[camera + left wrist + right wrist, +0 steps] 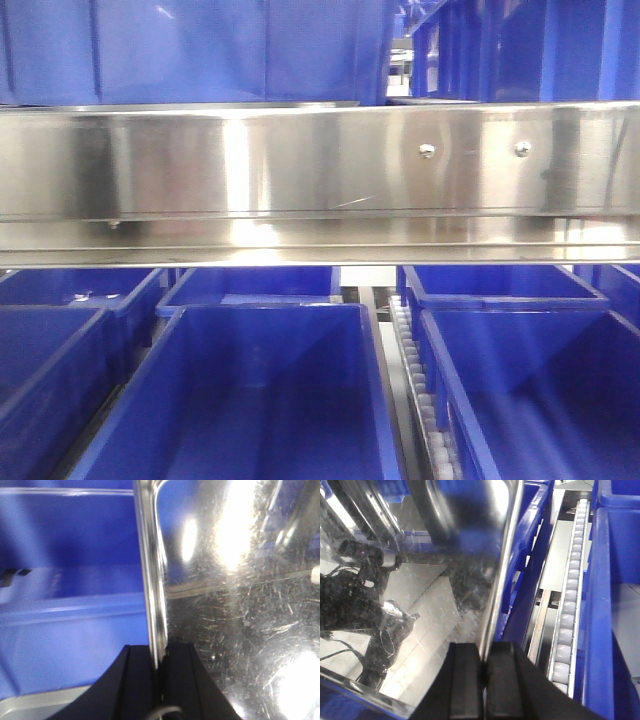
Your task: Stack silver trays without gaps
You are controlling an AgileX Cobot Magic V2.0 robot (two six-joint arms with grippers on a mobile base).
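In the left wrist view, the left gripper [159, 654] is sitting at 6 o'clock, and its two black fingers [136, 682] are pinching the thin out-turned rim of a silver tray [240, 610], nearly closed with only the metal edge between them. The rim is running from the gripper up toward 12 o'clock. The tray's scratched, glaring floor is filling the whole 3 o'clock side, while a blue bin wall [70, 555] is filling the 9 o'clock side.

In the right wrist view, the right gripper [484, 652] is likewise gripping a silver tray rim [502, 570] at 6 o'clock, its jaws closed down to the thickness of the edge. The rim is leaning up toward 1 o'clock, and the mirror-like tray floor is spreading toward 9 o'clock (whether this is the same tray as the left one is holding, I cannot tell). A roller conveyor [567, 615] is running from 5 o'clock to 1 o'clock between blue bins [607, 605].

In the front view, a broad steel rack rail [250, 160] with two rivets [427, 150] is stretching from 9 to 3 o'clock. Open blue bins are lying below it at 6 o'clock, and more are standing above at 12 o'clock.
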